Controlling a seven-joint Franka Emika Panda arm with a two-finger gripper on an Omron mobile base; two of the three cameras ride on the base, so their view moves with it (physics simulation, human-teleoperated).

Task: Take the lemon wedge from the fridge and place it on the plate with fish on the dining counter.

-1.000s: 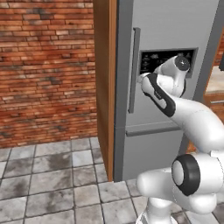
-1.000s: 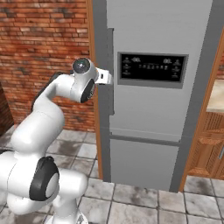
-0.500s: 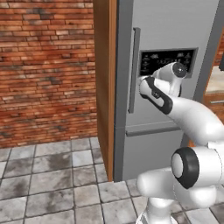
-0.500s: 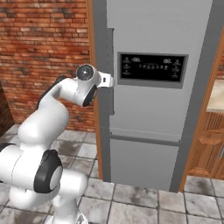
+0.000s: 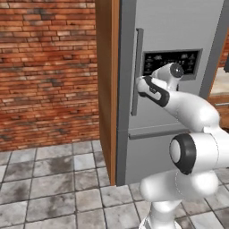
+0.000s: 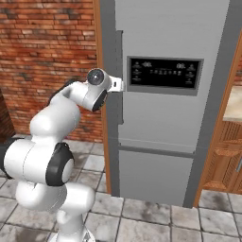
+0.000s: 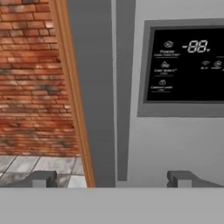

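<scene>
Reaching for the closed fridge
The fingers (image 7: 111, 179) stand wide apart, empty, still short of the long bar handle (image 7: 124, 87) of the tall grey steel fridge (image 6: 160, 118); door unopened, every later step remains.

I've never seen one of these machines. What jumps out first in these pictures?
The tall grey fridge fills the middle, door shut, with a black panel glowing on its front. The white arm reaches toward the long bar handle at the door's left edge, its tool open with the handle still ahead of the fingertips, not yet gripped. A red brick wall stands to the left.
</scene>
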